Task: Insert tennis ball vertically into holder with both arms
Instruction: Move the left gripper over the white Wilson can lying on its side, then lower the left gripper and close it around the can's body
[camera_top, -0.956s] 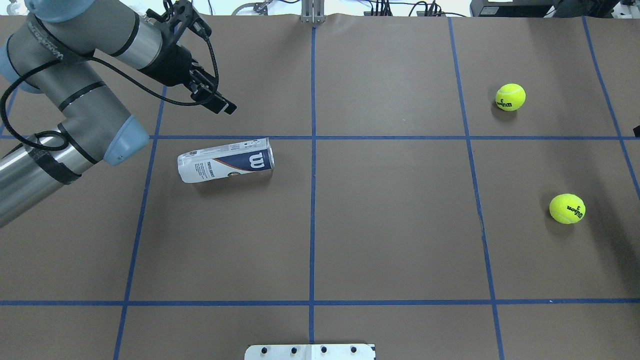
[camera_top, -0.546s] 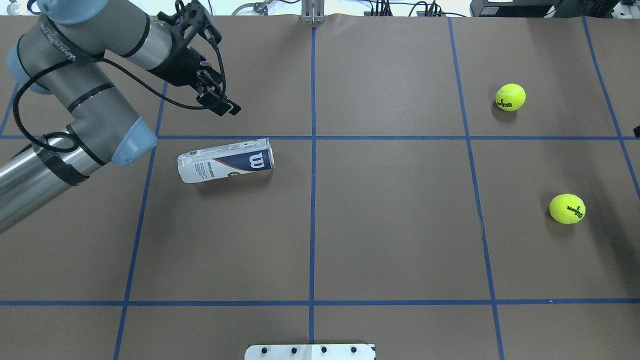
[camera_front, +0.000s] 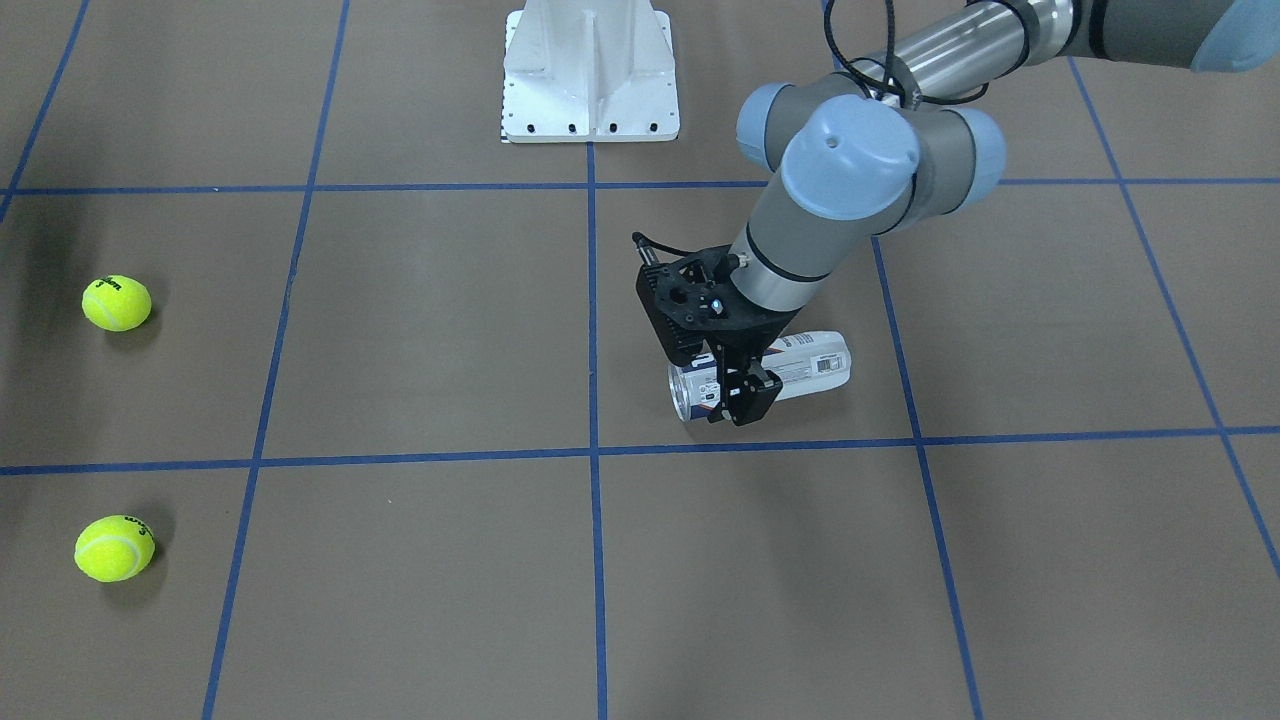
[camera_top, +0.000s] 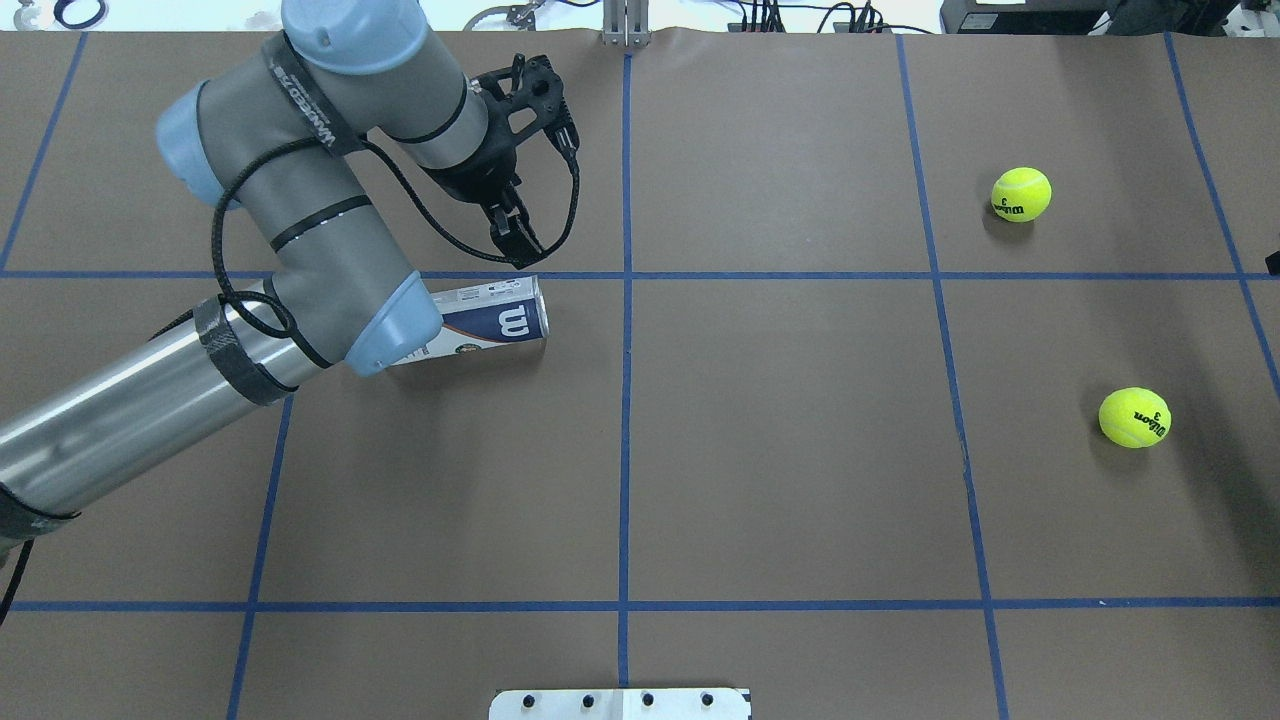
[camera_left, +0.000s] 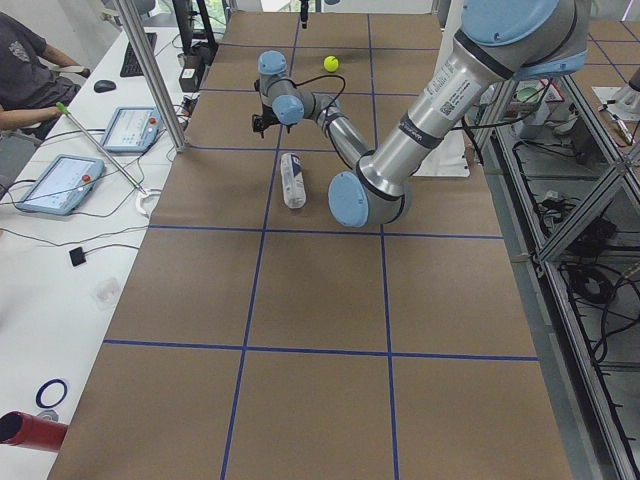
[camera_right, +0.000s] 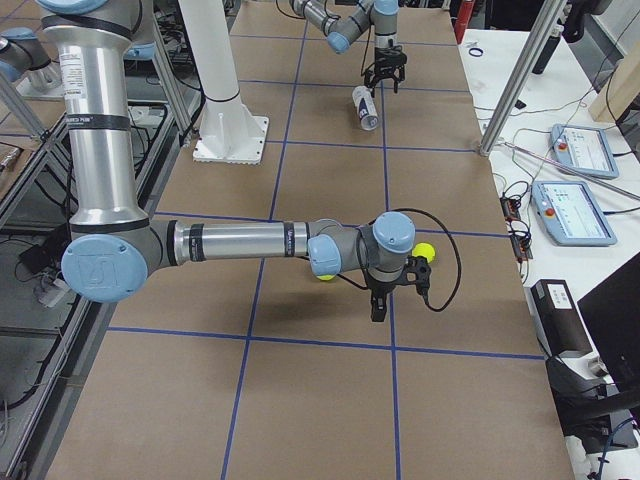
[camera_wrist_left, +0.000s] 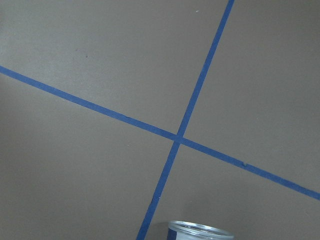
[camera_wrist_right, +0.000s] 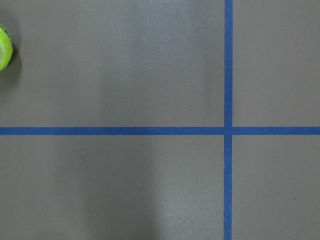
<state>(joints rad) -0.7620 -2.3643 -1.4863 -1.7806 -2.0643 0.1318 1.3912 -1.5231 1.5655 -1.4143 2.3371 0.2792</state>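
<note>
Exterior front-facing view: nearest, at the lower left, sits a tennis ball (camera_front: 113, 548). A second tennis ball (camera_front: 116, 303) sits farther up the left side. Both are well apart from the holder (camera_front: 818, 362), which lies on its side on the table (camera_front: 400, 600), just right of the middle. Its open mouth points left. The left claw (camera_front: 742, 402) hangs over that open end, tips down. It looks wide open and has nothing in it. Farthest back, at the top, is the white base (camera_front: 590, 70).

In the exterior right view the right claw (camera_right: 378, 311) hovers low near a ball. It is wide open.

The job looks to be at its start: getting the holder. Next, I think, the left claw must drop, pinch the tube and stand it up.
</note>
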